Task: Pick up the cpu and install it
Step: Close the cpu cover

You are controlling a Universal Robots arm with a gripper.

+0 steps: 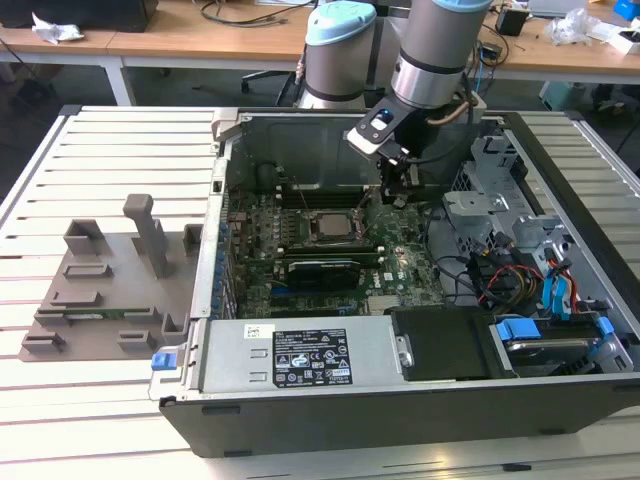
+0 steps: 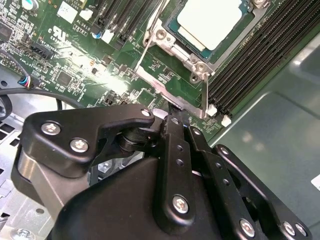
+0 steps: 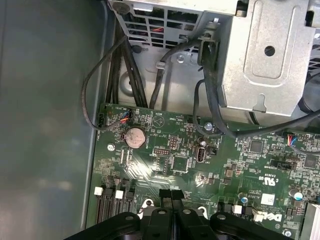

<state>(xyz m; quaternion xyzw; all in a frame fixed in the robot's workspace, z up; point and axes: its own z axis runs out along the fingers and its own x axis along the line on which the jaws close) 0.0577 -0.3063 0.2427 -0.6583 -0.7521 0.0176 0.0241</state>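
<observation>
One cpu (image 1: 328,226) seated in socket (image 2: 198,65) | gripper (image 1: 396,197) at its 2 o'clock, exterior view | fingers (image 3: 164,196) pressed together, holding nothing

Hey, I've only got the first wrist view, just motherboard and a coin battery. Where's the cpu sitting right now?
Observer: The cpu lies silver side up inside the socket frame.
Operator: And the gripper relative to it?
Observer: In the exterior view the gripper hangs at the exterior view's right of the socket frame, apart from the cpu.
Operator: Anything outside the case?
Observer: A grey fixture plate with upright posts lies at the exterior view's left of the computer case.
</observation>
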